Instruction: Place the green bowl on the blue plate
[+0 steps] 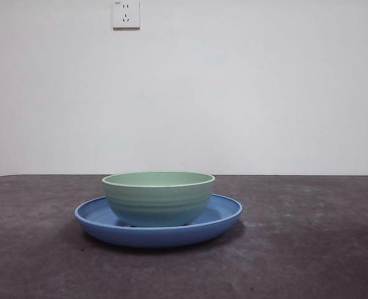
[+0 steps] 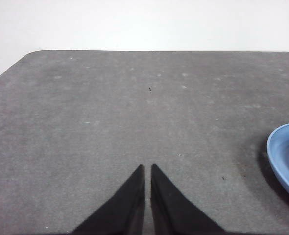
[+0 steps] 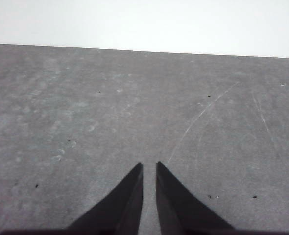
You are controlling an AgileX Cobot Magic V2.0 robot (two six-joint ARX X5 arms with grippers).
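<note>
The green bowl (image 1: 158, 197) stands upright inside the blue plate (image 1: 100, 219) at the middle of the table in the front view. Neither arm shows in that view. In the left wrist view my left gripper (image 2: 147, 167) is shut with nothing in it, over bare table, and only an edge of the blue plate (image 2: 285, 155) shows off to one side. My right gripper (image 3: 149, 165) is shut and empty over bare table; the bowl and plate are out of its view.
The dark grey table (image 1: 309, 249) runs back to a white wall with a socket (image 1: 126, 14). A rounded table corner (image 2: 29, 55) shows in the left wrist view.
</note>
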